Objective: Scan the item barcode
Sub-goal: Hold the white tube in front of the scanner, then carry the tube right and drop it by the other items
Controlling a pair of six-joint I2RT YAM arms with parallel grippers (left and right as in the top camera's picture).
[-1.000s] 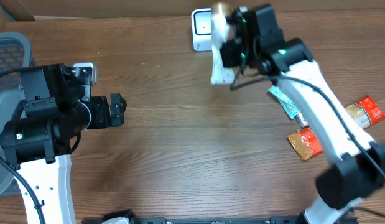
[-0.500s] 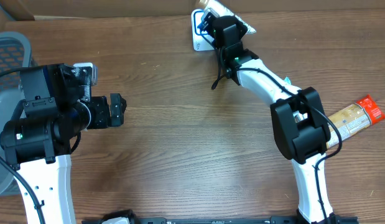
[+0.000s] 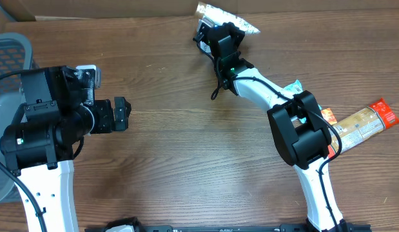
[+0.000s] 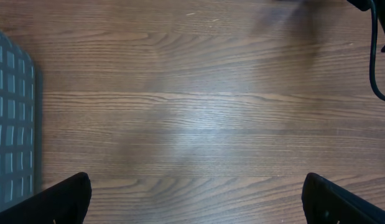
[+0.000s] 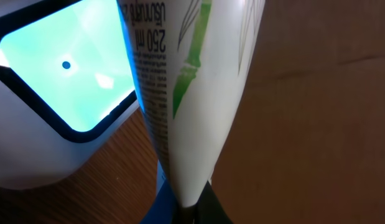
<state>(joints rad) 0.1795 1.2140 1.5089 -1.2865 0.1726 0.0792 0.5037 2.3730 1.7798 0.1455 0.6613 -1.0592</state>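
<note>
Tube [image 5: 180,93] in right end effector [image 5: 189,210], beside scanner [image 5: 55,93]

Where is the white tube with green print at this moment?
The white tube is at the far edge of the table, slightly right of centre overhead, held in the right gripper, just beside the lit window of the scanner.

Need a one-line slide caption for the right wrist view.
White packet with green leaf print, held beside the scanner, its window glowing green.
</note>
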